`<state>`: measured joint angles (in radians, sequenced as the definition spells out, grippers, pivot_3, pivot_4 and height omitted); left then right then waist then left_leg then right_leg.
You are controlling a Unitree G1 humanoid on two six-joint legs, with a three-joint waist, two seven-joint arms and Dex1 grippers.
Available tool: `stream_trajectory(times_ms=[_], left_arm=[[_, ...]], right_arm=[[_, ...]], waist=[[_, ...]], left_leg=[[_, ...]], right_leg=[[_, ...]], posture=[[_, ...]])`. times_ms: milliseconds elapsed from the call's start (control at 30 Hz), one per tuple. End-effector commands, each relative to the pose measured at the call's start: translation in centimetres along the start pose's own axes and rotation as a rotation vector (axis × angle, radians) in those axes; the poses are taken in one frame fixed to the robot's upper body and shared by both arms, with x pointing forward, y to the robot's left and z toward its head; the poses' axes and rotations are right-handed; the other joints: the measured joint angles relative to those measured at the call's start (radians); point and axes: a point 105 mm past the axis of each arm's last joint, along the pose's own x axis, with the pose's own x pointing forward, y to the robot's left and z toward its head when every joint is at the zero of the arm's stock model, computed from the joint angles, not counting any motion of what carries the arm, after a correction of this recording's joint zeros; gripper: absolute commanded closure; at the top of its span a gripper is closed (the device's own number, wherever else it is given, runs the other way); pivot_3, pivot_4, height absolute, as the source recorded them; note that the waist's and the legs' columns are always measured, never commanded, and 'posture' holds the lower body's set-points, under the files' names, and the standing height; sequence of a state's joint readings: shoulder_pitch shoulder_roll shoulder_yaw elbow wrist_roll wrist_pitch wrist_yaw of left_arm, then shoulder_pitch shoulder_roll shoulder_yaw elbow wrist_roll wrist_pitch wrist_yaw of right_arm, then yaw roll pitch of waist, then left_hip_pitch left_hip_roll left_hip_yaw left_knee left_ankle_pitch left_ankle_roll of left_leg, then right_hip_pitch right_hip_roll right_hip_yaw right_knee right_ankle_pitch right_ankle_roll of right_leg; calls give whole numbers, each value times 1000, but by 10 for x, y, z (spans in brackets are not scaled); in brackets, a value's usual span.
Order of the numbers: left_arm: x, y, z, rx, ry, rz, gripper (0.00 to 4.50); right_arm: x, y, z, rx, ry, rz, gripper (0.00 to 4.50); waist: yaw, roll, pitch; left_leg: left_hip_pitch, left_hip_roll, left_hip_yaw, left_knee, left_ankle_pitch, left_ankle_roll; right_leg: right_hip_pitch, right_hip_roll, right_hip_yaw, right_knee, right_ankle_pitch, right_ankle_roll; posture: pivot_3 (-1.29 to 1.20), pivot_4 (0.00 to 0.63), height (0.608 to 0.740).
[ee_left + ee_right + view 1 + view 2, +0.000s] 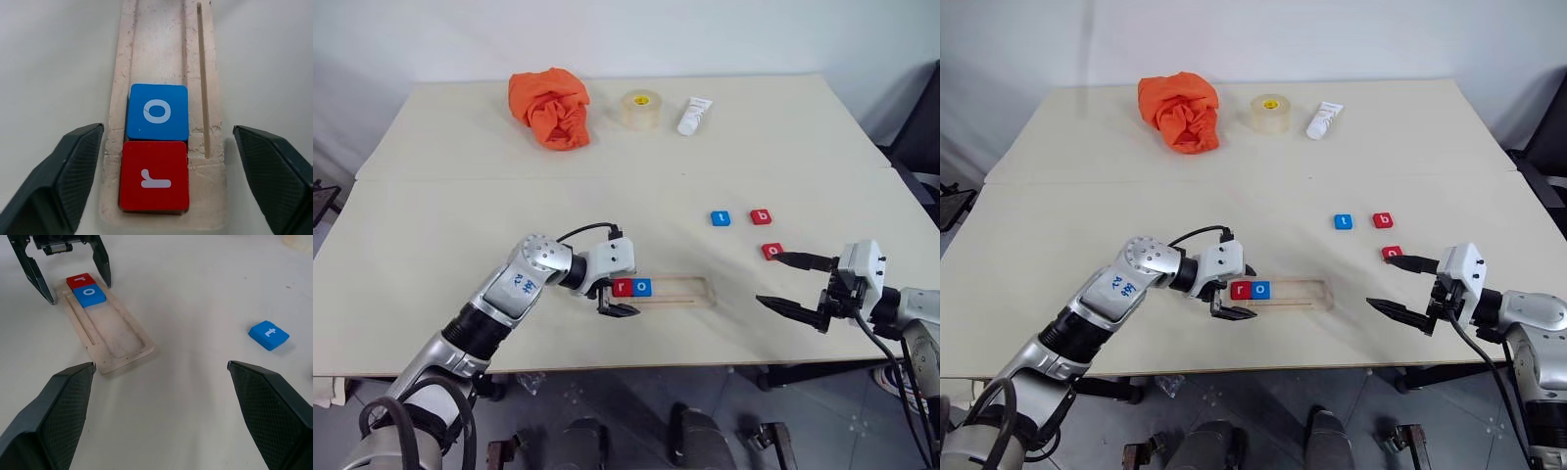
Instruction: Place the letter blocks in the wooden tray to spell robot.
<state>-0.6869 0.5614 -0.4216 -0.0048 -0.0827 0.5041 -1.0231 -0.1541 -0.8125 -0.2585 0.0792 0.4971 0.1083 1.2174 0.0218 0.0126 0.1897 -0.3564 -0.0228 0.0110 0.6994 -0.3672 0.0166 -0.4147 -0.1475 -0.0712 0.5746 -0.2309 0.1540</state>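
The left gripper point(613, 298) is hovering with its fingers spread on either side of the left end of the wooden tray point(690, 292), which is lying near the front edge of the tabletop point(460, 196) at about its middle, and it is gripping nothing. In the tray's groove the red r block point(623, 287) is sitting at the left end with the blue o block point(642, 287) touching it on the right. Toward the right edge, the blue t block point(721, 218), the red b block point(761, 216) and the red o block point(771, 251) are lying loose on the tabletop, and the right gripper point(781, 281) is hanging spread wide and empty just beside the red o block.
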Motion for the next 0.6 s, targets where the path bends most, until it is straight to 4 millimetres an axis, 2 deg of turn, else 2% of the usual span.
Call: stream_trajectory(times_ms=[33, 133, 267, 367, 500, 600], left_arm=[[-26, 4, 15, 46, -118, 72, 25], [-55, 6, 14, 4, -271, 133, 25], [-75, 1, 8, 23, -455, 183, 25], [-92, -1, 2, 19, -641, 253, 25], [-86, -22, -44, 36, -520, 186, 25], [-88, -24, -61, 43, -502, 178, 25]], right_arm=[[-10, -11, 13, -7, -39, -94, 0], [-19, -24, 7, 57, -23, -234, 0], [-26, -38, 1, 127, -34, -385, 0], [-29, -39, -2, 147, -21, -455, 0], [-32, -28, -9, 129, 71, -511, 0], [-31, -25, -4, 172, 51, -550, 0]], waist=[[1, 0, 0], [1, 0, 0], [1, 0, 0], [4, 0, 0], [3, 1, -1], [2, 1, -1]], left_leg=[[0, 0, 0, 0, 0, 0], [0, 1, -1, 0, 0, 0], [1, 1, -2, 0, 0, 0], [1, 1, -2, 0, 0, 0], [1, 0, 0, -1, -1, -1], [1, 0, 2, 0, -2, 1]], right_leg=[[0, 0, 0, 0, 0, 0], [0, 0, 0, 0, 0, 0], [0, -1, 0, 0, 0, 0], [0, -2, 0, 0, 0, 0], [0, -1, -1, 0, 0, -1], [0, -1, -1, 0, 0, -1]], posture=[[0, 150, 740], [0, 150, 740], [0, 150, 740], [0, 150, 740], [0, 150, 740], [0, 150, 740]])
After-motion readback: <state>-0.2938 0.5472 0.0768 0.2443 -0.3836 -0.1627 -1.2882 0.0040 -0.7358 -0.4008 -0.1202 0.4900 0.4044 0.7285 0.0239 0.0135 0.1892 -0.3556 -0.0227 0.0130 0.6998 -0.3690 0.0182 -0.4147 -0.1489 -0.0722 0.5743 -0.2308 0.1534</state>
